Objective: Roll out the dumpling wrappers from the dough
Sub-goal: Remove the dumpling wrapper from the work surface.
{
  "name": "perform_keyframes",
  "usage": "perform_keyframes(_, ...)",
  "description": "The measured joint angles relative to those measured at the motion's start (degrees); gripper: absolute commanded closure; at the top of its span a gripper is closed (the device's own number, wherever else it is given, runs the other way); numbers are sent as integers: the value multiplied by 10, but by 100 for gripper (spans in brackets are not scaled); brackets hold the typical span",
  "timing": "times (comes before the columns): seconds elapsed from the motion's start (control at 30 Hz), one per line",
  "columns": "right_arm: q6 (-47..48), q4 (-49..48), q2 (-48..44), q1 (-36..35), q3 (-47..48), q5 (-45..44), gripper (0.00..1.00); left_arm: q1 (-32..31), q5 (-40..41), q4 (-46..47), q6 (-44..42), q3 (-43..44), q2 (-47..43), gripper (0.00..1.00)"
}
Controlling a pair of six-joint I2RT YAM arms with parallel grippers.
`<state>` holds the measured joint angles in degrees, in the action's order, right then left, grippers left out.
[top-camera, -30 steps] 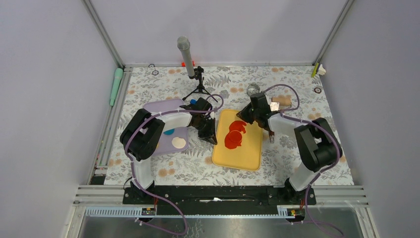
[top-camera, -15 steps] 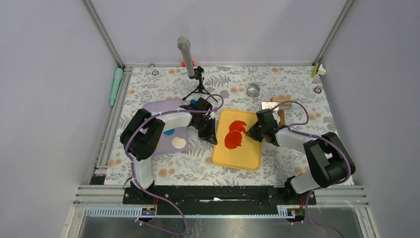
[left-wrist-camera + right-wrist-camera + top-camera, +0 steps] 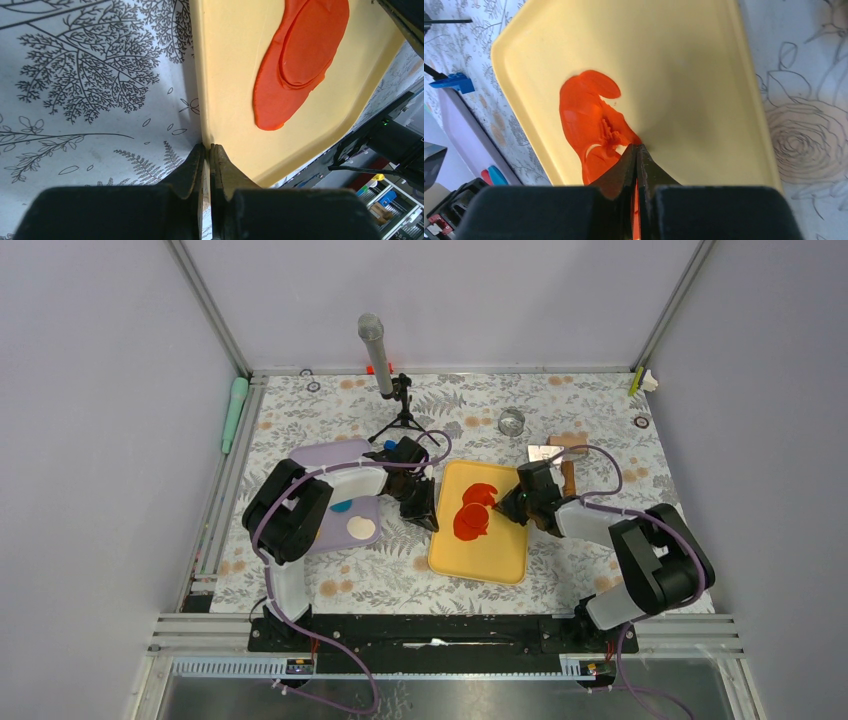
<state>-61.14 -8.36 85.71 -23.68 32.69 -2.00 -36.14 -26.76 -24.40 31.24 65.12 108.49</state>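
A yellow tray (image 3: 490,560) lies mid-table with thin red dumpling wrappers on it: a round one (image 3: 468,523) and a ragged one (image 3: 483,493) behind it. My left gripper (image 3: 430,520) is shut on the tray's left rim (image 3: 202,100); two overlapping red discs (image 3: 300,50) lie beyond it. My right gripper (image 3: 508,508) is low over the tray's right half (image 3: 684,75). Its jaws (image 3: 638,146) are shut at the edge of the ragged, torn wrapper (image 3: 589,115), with the red clay beneath showing between the fingers.
A lilac tray (image 3: 335,455) at the left holds a blue disc (image 3: 342,506) and a cream disc (image 3: 361,529). A microphone on a tripod (image 3: 373,342) stands at the back. A metal ring (image 3: 512,421), a white card (image 3: 543,452) and a wooden roller (image 3: 568,472) lie behind the right arm.
My right arm swung from the back of the tray down to its right side, then edged slightly left to the ragged wrapper. The left arm has not moved.
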Motion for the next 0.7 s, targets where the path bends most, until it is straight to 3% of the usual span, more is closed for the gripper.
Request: perform_keyframes(0.7,-8,-111,56,0,20,47,97,-4,-2,-16,-12,13,8,100)
